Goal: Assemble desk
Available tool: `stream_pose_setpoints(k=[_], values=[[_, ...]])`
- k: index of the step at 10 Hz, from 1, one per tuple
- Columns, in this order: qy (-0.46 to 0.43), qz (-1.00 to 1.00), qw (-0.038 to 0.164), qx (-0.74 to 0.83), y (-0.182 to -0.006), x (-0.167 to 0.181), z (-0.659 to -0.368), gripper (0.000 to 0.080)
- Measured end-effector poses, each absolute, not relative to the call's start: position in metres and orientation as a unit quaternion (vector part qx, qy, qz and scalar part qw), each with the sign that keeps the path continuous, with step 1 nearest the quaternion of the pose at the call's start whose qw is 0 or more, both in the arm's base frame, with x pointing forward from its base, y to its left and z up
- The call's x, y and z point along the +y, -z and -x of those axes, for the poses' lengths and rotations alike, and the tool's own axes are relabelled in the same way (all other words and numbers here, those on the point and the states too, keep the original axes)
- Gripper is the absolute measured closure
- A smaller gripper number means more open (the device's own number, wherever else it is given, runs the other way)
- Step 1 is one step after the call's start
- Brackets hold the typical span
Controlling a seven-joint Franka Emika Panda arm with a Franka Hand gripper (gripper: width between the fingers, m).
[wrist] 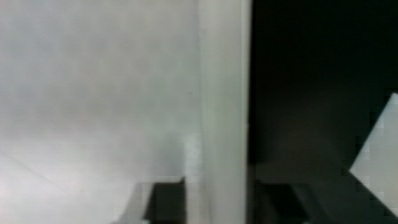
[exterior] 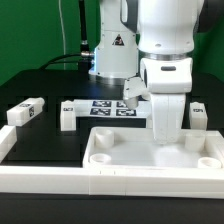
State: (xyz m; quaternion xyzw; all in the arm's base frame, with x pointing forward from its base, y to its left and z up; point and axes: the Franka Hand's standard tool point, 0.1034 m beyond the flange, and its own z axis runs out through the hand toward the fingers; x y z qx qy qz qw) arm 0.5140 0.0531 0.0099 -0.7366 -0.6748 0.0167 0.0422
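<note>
We see the tabletop (exterior: 120, 152) lying rim-up on the black table (exterior: 45, 92) at the front of the exterior view, just beside the white rail (exterior: 40, 170). The gripper (exterior: 165, 134) is down at the tabletop's far rim. In the wrist view its fingers (wrist: 166, 203) stand on either side of that rim, but we cannot tell whether they pinch it or stand just clear. Behind lie the first leg (exterior: 25, 112), the second leg (exterior: 68, 115) and the third leg (exterior: 200, 116), with the marker board (exterior: 108, 107) between them.

The marker board (exterior: 105, 107) lies flat on the black table (exterior: 55, 140).
</note>
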Motion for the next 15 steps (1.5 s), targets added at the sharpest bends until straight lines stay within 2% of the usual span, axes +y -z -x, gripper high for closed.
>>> stream_pose_setpoints(k=[1,2,3,6,10,15], values=[[-0.017,0.737,0.042,-0.675,-0.010,0.053,-0.514,0.0489],[-0.017,0.737,0.042,-0.674,-0.009,0.053,-0.514,0.0306],[-0.017,0.737,0.042,-0.674,-0.010,0.052,-0.514,0.0198],[-0.007,0.761,0.029,-0.648,-0.033,0.057,-0.520,0.0153],[0.001,0.830,0.013,-0.558,-0.066,0.083,-0.519,0.0151],[0.001,0.840,0.014,-0.542,-0.065,0.086,-0.518,0.0151]])
